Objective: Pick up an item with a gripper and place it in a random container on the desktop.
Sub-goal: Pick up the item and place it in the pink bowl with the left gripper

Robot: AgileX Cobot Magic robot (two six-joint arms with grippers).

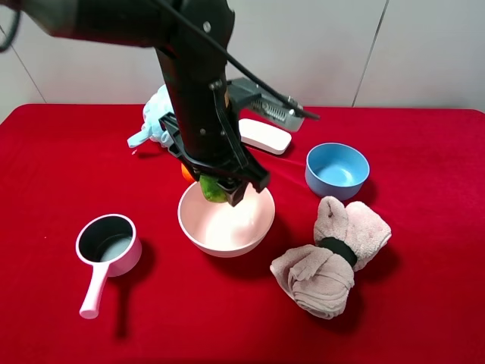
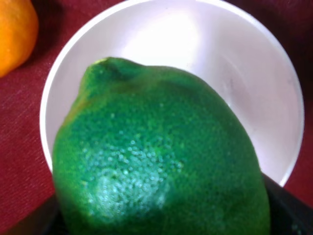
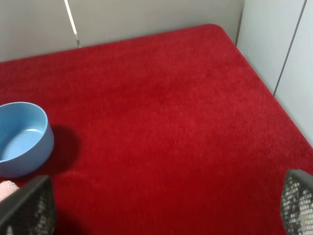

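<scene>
- Clock bearings were taken in the exterior high view, with the pink bowl (image 1: 246, 236) as dial centre and 12 o'clock pointing away from the camera.
- Nearest the camera, we logged a pink long-handled saucepan (image 1: 108, 246) at about 9 o'clock. A rolled beige towel bundle (image 1: 333, 254) with a dark band lay between 3 and 4 o'clock. Both sat on the red cloth tabletop (image 1: 424, 318), apart from the bowl.
- The pink bowl (image 2: 230, 63) stood upright, mid-table.
- The left gripper (image 1: 223, 186) hung over the far part of the bowl's opening, near 12 o'clock. Its fingers were clamped on the green fruit (image 1: 211, 189).
- In the left wrist view the green fruit (image 2: 161, 166) filled most of the frame, bumpy skin toward the lens, with the bowl's pale inside behind it. We could not tell whether it touched the bowl.
- An orange (image 1: 186, 173) (image 2: 14, 34) sat just outside the rim at 11 o'clock.
- A blue bowl (image 1: 337, 171) stood at 2 o'clock, well apart.
- Farther back, we saw a white box (image 1: 264, 136) at 1 o'clock and a light-blue toy (image 1: 155, 117) at 11 o'clock.
- The right gripper (image 3: 166, 210) was over bare cloth with its fingers (image 3: 29, 205) spread wide and nothing between them. The blue bowl (image 3: 22, 137) was nearby.
</scene>
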